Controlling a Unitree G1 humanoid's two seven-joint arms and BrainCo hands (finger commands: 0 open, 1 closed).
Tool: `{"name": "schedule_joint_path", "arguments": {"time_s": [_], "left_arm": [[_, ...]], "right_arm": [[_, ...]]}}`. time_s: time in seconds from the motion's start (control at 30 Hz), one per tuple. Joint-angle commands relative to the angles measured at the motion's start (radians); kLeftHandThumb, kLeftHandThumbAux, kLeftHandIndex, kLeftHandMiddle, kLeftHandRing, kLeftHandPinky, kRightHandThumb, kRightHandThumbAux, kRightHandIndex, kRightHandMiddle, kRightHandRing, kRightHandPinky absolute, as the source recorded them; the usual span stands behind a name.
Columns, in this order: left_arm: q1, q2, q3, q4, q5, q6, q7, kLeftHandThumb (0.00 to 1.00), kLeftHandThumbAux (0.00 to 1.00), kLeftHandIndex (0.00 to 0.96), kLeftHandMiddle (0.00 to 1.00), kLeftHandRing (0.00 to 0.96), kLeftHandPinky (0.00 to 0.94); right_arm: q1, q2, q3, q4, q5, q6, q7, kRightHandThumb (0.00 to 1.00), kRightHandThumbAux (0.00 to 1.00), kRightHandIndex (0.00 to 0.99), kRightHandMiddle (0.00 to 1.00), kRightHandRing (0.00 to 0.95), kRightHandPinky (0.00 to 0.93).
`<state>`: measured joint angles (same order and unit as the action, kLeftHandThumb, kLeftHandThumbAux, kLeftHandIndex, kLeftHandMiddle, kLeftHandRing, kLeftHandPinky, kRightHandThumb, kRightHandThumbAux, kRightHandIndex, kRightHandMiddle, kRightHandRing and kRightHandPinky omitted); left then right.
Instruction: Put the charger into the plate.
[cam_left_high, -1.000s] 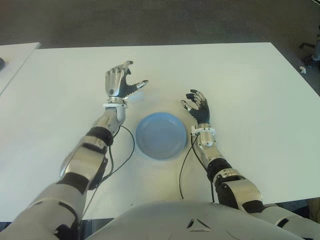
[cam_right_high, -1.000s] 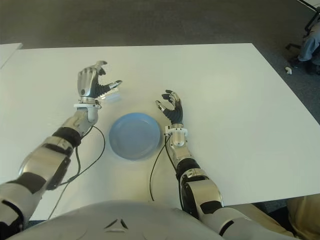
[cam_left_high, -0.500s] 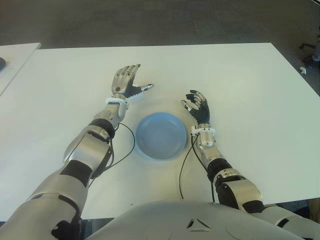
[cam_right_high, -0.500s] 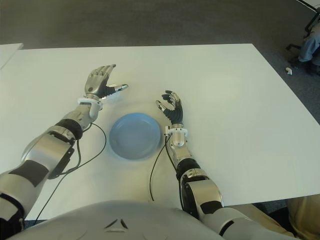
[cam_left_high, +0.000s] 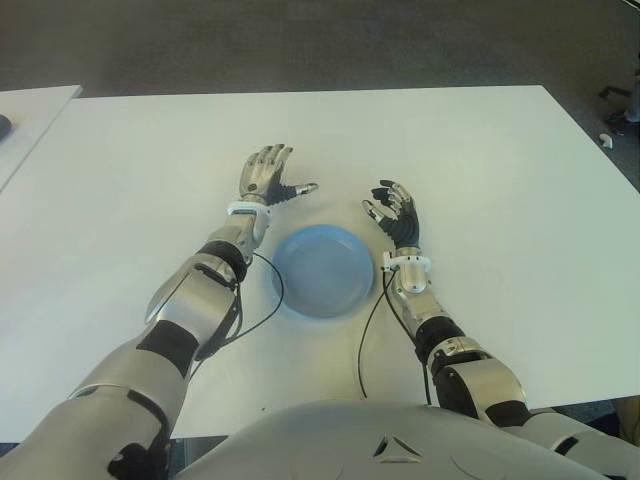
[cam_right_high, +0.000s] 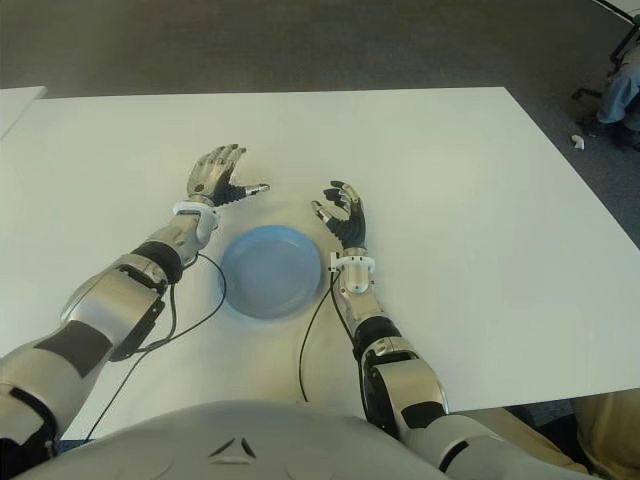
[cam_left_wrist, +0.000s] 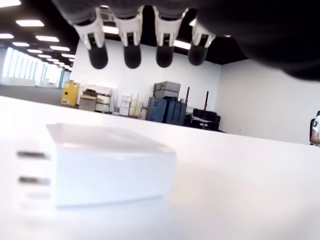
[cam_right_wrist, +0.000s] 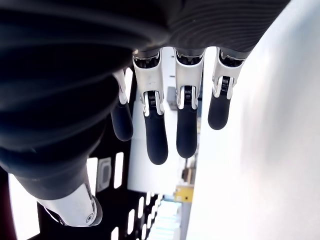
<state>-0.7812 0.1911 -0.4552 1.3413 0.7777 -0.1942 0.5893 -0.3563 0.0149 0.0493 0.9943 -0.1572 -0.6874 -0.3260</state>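
A white block-shaped charger (cam_left_wrist: 105, 170) lies on the white table (cam_left_high: 480, 160); it shows only in the left wrist view, under the palm of my left hand. In the eye views that hand (cam_left_high: 270, 178) hovers palm down just beyond the upper left rim of the empty blue plate (cam_left_high: 322, 272), fingers spread, holding nothing, and it hides the charger. My right hand (cam_left_high: 397, 212) shows to the right of the plate, fingers relaxed and apart around nothing.
Black cables (cam_left_high: 262, 305) trail from both wrists over the table beside the plate. Another white table's corner (cam_left_high: 30, 110) shows at the far left. Dark floor lies beyond the table's far edge.
My left hand has come down and moved right, toward the plate, turning a little. The right hand and the plate have not moved.
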Motion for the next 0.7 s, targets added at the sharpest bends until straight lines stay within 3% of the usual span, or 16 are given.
{"name": "schedule_joint_path", "arguments": {"time_s": [0.03,0.7], "left_arm": [[-0.01,-0.009,-0.004,0.019,-0.021,0.02,-0.063,0.206,0.212,0.0,0.0,0.0,0.0],[0.005,0.01,-0.058,0.037,0.007,0.053,-0.168,0.156,0.308,0.0,0.0,0.0,0.0]], "right_arm": [[0.155,-0.032,0.004,0.079,-0.024,0.041,-0.004,0.737,0.749,0.249,0.382,0.325,0.251],[0.19,-0.047,0.011,0.06,-0.017,0.009,-0.002,0.697,0.755,0.255,0.38,0.33,0.244]]}}
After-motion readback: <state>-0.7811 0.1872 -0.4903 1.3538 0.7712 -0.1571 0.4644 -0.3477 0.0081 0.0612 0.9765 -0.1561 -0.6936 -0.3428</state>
